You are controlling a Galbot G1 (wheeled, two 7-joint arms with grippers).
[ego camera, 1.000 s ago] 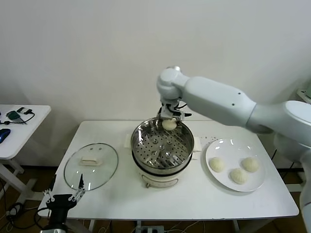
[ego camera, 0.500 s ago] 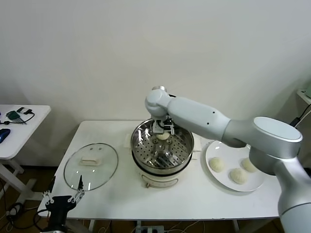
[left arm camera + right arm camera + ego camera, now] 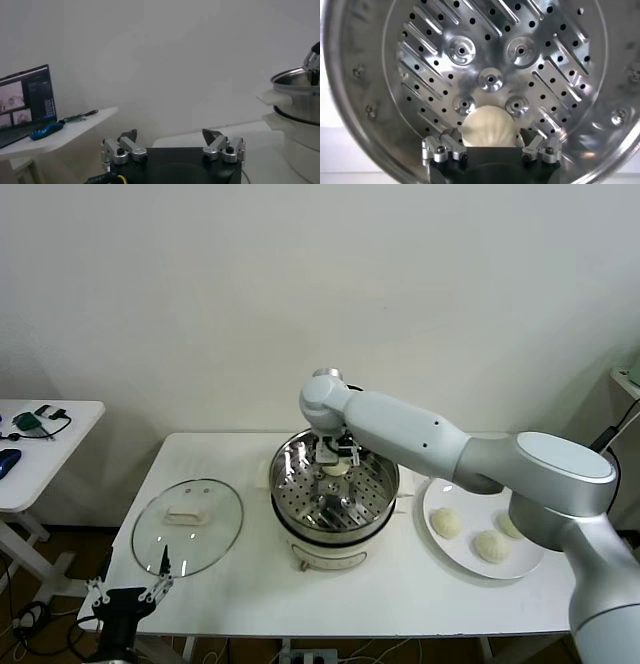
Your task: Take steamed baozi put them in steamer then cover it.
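The steamer (image 3: pixel 283 484) stands mid-table, uncovered. My right gripper (image 3: pixel 338 457) reaches into its far side and is open. One steamed baozi (image 3: pixel 336 469) lies on the perforated tray between the spread fingers. In the right wrist view that baozi (image 3: pixel 486 127) rests on the tray (image 3: pixel 490 50), with my right gripper (image 3: pixel 489 134) open around it and gaps on both sides. Three more baozi (image 3: pixel 445 522) lie on a white plate (image 3: pixel 460 499) to the right. The cover (image 3: pixel 187 526) lies flat left of the steamer. My left gripper (image 3: pixel 128 589) is parked open above the table's front left corner.
The white table (image 3: pixel 400 604) has free room in front of the steamer. A small side table (image 3: pixel 40 449) with cables and a blue object stands far left. The left wrist view shows my left gripper (image 3: pixel 172 136), the steamer's side (image 3: pixel 300 100) and a laptop (image 3: pixel 25 100).
My right gripper has come down from the steamer's far rim into the pot, and its fingers have opened. The baozi now rests on the tray. The left arm has not moved.
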